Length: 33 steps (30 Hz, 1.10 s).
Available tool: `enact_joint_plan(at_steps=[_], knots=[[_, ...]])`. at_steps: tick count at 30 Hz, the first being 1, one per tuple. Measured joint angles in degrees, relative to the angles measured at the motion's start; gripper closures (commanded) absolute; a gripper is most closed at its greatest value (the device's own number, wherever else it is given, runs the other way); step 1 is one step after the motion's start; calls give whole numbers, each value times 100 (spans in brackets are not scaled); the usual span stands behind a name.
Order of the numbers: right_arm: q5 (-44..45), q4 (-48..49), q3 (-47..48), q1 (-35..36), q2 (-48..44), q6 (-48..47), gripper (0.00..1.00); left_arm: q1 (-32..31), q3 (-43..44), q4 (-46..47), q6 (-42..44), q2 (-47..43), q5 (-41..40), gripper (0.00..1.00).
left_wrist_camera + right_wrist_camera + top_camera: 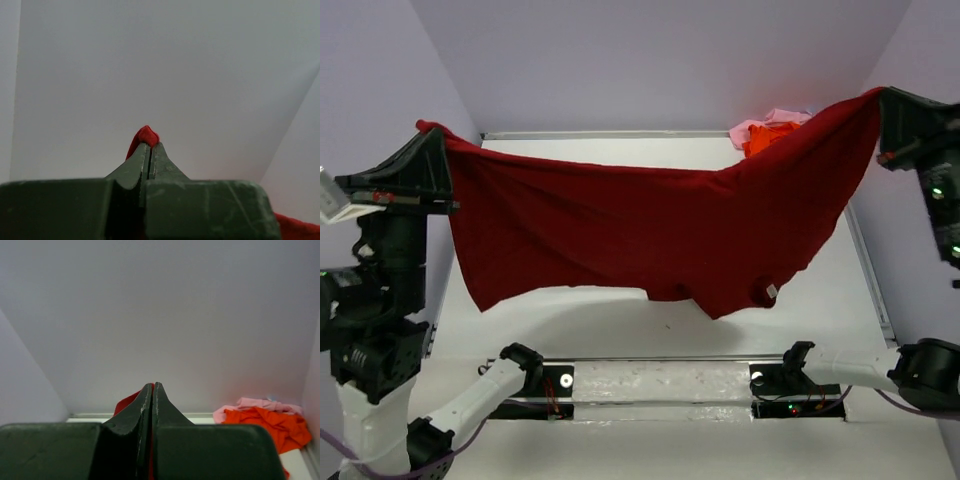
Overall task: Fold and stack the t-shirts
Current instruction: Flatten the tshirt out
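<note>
The dark red t-shirt (650, 225) hangs spread wide in the air over the table, stretched between both grippers. My left gripper (432, 135) is shut on its left corner, and a red nub of cloth (148, 136) pokes out past the closed fingertips. My right gripper (880, 98) is shut on the right corner, with red cloth (126, 404) showing beside its closed fingers. The shirt sags in the middle, its lower hem hanging above the table. An orange t-shirt (763, 137) and a pale pink t-shirt (775, 120) lie crumpled at the back right, also seen as orange (270, 424) and pink (260, 404) heaps.
The white table (580, 320) is bounded by a back rail (610, 134) and a right rail (872, 280). Pale walls close in behind and on both sides. The arm bases (660, 385) sit at the near edge.
</note>
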Motion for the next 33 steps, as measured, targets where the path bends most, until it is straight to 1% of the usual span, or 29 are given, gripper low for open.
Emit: enact_joint_plan(at_steps=[3, 6, 8, 9, 11, 13, 15, 16, 19, 21, 24, 26, 28, 31, 33], knots=[[249, 643, -417, -70, 428, -428, 100, 4, -326, 417, -26, 393, -83, 100], [129, 1029, -826, -789, 1060, -503, 100, 79, -697, 800, -37, 1102, -68, 100], [-229, 1095, -1150, -1615, 1604, -203, 100, 269, -859, 946, -83, 1526, 28, 100], [-459, 1025, -1233, -1860, 1775, 22, 100, 459, -940, 1027, -140, 1834, 122, 100], [-1027, 833, -1296, -2627, 2354, 592, 100, 811, -1084, 1073, -227, 2387, 258, 100], [-1569, 713, -1285, -3230, 2944, 1095, 100, 1099, -1174, 1049, -291, 2846, 308, 100], [-1899, 459, -951, -3600, 3646, 1436, 100, 1294, -1191, 1051, -313, 3206, 269, 100], [-2072, 262, -597, -3744, 4072, 1591, 100, 1379, -1180, 1069, -330, 3418, 249, 100], [-2363, 17, 232, -3943, 4940, 1808, 100, 1443, -1021, 1027, -332, 3884, 203, 100], [-2514, -24, 404, -3978, 5154, 1886, 100, 1440, -841, 1014, -326, 4103, 212, 100], [-2730, -151, 404, -3974, 5045, 1919, 100, 1427, -767, 1005, -313, 4105, 243, 100], [-2876, -125, 289, -3967, 4741, 1932, 100, 1364, -745, 1005, -273, 3904, 264, 100], [-3018, -87, -17, -3960, 4210, 1930, 100, 1287, -745, 968, -219, 3630, 210, 100], [-3115, 72, -767, -3882, 2981, 1915, 100, 876, -804, 922, -50, 2715, 48, 100], [-3064, 262, -1220, -3727, 2238, 1860, 100, 662, -1016, 986, -2, 2006, 59, 100]])
